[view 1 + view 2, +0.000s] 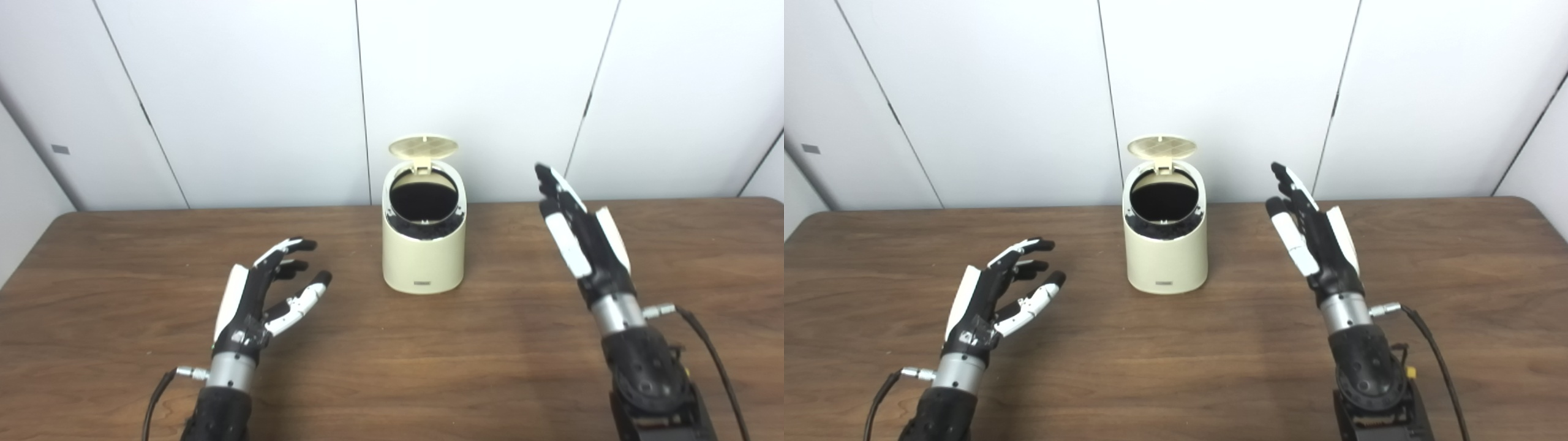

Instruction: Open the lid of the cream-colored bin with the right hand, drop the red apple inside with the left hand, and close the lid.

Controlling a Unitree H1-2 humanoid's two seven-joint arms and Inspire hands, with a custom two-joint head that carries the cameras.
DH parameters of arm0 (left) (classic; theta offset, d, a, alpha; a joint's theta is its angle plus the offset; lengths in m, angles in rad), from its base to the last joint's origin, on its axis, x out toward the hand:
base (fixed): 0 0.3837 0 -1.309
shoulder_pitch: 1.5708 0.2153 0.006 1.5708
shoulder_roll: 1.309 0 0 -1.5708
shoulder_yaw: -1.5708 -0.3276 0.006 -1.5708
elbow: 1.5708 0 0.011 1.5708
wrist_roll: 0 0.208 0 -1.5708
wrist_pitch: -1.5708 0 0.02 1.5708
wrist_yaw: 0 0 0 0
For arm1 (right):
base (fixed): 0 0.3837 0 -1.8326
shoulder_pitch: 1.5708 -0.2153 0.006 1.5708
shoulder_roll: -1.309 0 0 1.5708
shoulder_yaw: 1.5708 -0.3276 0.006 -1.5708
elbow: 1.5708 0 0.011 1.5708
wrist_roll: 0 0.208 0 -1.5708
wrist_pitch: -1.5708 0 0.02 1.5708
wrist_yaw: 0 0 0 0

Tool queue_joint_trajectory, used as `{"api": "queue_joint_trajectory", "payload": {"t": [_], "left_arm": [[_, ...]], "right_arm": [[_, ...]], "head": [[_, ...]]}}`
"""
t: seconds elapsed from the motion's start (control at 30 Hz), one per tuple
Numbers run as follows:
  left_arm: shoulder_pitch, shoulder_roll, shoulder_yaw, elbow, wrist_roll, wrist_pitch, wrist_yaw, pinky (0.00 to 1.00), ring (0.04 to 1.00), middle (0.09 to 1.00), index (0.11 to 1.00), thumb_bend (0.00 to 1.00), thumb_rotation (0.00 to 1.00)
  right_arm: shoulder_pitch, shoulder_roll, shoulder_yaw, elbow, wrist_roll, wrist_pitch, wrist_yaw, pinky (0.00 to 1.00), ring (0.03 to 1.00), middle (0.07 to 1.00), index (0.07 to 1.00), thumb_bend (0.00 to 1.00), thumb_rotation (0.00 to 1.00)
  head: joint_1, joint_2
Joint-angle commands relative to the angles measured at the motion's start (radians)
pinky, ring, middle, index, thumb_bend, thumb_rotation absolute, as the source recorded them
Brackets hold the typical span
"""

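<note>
Bin (422,245) stands at table centre, toward the far edge, cream-coloured, smooth plastic, rounded body with a slanted top. Lid (423,147) is tipped up and back on its hinge; a faint grid pattern shows on its underside. Mouth is round and dark inside; contents cannot be told. Small dark label low on the near face. No apple visible in either view.

Left eye view: table (392,355) is dark brown wood-grain laminate with a rounded far edge. Left hand (263,300) hovers near-left of the bin, black and white shell, fingers curled a little and apart, holding nothing. Right hand (579,236) is raised right of the bin, fingers straight and spread slightly, empty. Grey metal wrist cuffs, black cables trailing off each. A small grey patch sits on the left wall panel (60,149).

Right eye view: the same layout sits further left in frame. More table shows to the right of the right hand (1314,236), and a yellow part (1410,371) shows on that forearm. Left hand (995,300) is well apart from the bin (1166,251).
</note>
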Motion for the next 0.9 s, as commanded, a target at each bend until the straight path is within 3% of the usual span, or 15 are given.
{"api": "queue_joint_trajectory", "payload": {"t": [0.0,0.13,0.33,0.43,0.57,0.67,0.87], "left_arm": [[-0.011,-0.01,0.002,-0.029,-0.029,-0.009,-0.008,0.89,0.967,0.985,0.989,0.58,0.93],[0.012,-0.014,0.008,-0.016,-0.065,-0.005,-0.023,0.97,0.998,1.0,1.0,0.6,0.95],[0.043,-0.022,0.011,-0.024,-0.086,0.033,-0.027,1.0,1.0,1.0,1.0,0.64,0.95],[0.056,-0.025,0.009,-0.026,-0.085,0.036,-0.019,1.0,1.0,1.0,1.0,0.65,0.96],[0.07,-0.048,0.016,-0.027,-0.107,0.034,-0.01,1.0,1.0,1.0,1.0,0.67,0.93],[0.078,-0.07,0.02,-0.03,-0.124,0.031,-0.005,1.0,1.0,1.0,1.0,0.66,0.91],[0.073,-0.091,0.016,-0.029,-0.112,0.028,0.009,0.99,0.998,1.0,1.0,0.68,0.92]], "right_arm": [[-0.095,-0.005,0.016,-0.021,-0.029,0.016,0.003,0.89,0.894,0.929,0.888,0.61,1.0],[-0.182,-0.025,0.047,0.017,-0.067,0.027,0.014,0.82,0.922,0.96,0.873,0.55,1.0],[-0.288,-0.024,0.069,0.07,-0.109,0.081,0.014,0.74,0.889,0.899,0.835,0.57,1.0],[-0.327,-0.037,0.09,0.088,-0.144,0.095,0.025,0.83,0.896,0.895,0.849,0.56,1.0],[-0.371,-0.044,0.114,0.102,-0.157,0.122,0.053,0.87,0.911,0.912,0.861,0.54,1.0],[-0.377,-0.056,0.134,0.091,-0.18,0.126,0.075,0.97,0.989,0.985,0.886,0.55,1.0],[-0.374,-0.092,0.175,0.097,-0.243,0.102,0.092,0.94,0.992,0.992,0.82,0.53,1.0]], "head": [[-0.005,-0.001],[-0.009,0.0],[-0.016,0.001],[-0.02,0.002],[-0.02,0.009],[-0.014,0.012],[0.004,0.012]]}}
